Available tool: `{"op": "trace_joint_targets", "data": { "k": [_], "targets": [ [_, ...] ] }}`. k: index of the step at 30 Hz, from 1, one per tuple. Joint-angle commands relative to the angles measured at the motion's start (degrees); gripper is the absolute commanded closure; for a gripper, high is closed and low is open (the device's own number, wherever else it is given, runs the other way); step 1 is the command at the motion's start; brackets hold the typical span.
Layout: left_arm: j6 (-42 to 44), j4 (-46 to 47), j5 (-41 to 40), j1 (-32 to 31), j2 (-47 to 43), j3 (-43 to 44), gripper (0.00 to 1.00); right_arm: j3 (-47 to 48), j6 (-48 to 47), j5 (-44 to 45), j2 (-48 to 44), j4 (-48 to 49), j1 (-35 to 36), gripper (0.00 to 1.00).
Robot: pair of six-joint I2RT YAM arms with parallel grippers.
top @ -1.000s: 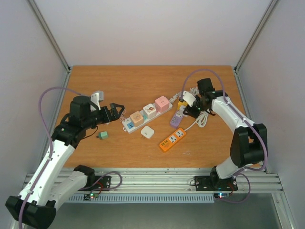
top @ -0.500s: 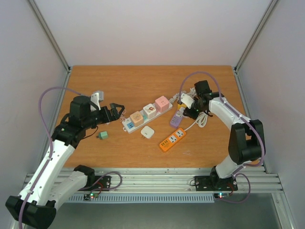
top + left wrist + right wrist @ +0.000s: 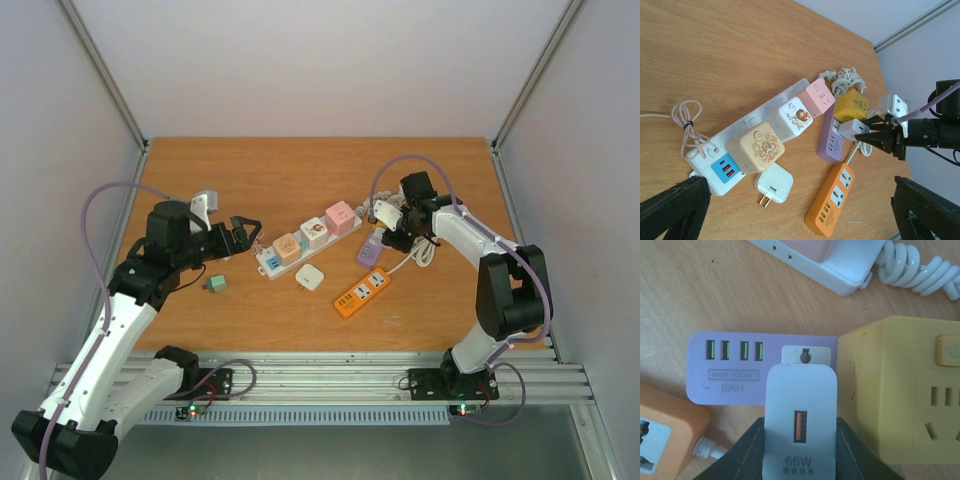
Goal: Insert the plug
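My right gripper [image 3: 387, 226] is shut on a white 66W charger plug [image 3: 800, 420], with one finger on each side of it. The plug stands over the socket end of the purple power strip [image 3: 740, 370], right beside a yellow socket cube [image 3: 910, 390]. Its prongs are hidden, so I cannot tell how deep they sit. The plug [image 3: 854, 128] and the purple strip [image 3: 829, 142] also show in the left wrist view. My left gripper [image 3: 245, 232] is open and empty above the table, left of the white strip.
A long white strip [image 3: 305, 238] carries pink, white and beige cubes. An orange strip [image 3: 362, 293] lies nearer. A loose white adapter [image 3: 309, 277] and a small green adapter [image 3: 215, 284] lie on the table. A coiled white cable [image 3: 912, 270] lies beyond the yellow cube.
My right gripper has moved a little down with the white plug, over the purple strip's socket end. The left arm has not moved.
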Motion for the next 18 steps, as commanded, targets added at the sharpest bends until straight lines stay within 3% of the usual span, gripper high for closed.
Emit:
{"op": "trace_joint_targets", "data": {
  "k": [1,11,18],
  "targets": [
    [1.2,1.4,-0.4,0.2,-0.2,0.3,0.01,-2.1,-2.1,5.1,1.0,0.9,1.5,0.83],
    [1.2,1.2,-0.3,0.3,-0.3,0.2,0.01,-1.7,-2.8,7.6,4.7,-1.3,2.2,0.75],
    [1.5,1.3,0.1,0.2,-0.2,0.2,0.01,0.4,-0.7,6.0,2.1,-1.8,2.2,0.58]
  ]
}}
